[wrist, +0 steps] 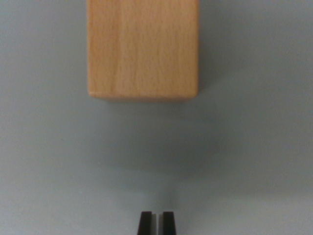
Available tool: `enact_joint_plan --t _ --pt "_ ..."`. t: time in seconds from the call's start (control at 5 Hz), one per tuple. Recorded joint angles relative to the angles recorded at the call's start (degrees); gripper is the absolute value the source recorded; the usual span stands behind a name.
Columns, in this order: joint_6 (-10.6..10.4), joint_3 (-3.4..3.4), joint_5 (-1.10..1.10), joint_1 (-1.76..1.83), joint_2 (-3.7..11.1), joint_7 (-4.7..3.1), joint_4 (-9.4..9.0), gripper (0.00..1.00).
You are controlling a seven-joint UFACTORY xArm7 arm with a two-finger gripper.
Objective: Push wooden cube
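Hand (pixel 157 223), nearly closed and empty, is aimed behind the pale wooden cube (pixel 142 47); off-centre contact could twist it aside.

Wooden cube (pixel 142 49) ahead, hand (pixel 157 223) closed, apart

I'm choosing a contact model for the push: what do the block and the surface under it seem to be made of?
The light tan wooden cube looks like pale, smooth-sanded, unpainted wood: faint vertical grain streaks and slightly rounded edges. The pale grey-blue table surface looks matte and uniform, with soft shadows and no glare; whether laminate, paint or a mat is unclear. The black gripper fingers look like dark plastic or rubber, too blurred to tell.
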Motion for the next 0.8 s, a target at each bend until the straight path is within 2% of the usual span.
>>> enact_joint_plan --t 0.6,0.8 --pt "0.0 0.0 0.0 0.0 0.0 0.0 0.0 0.0" --pt "0.0 0.0 0.0 0.0 0.0 0.0 0.0 1.0"
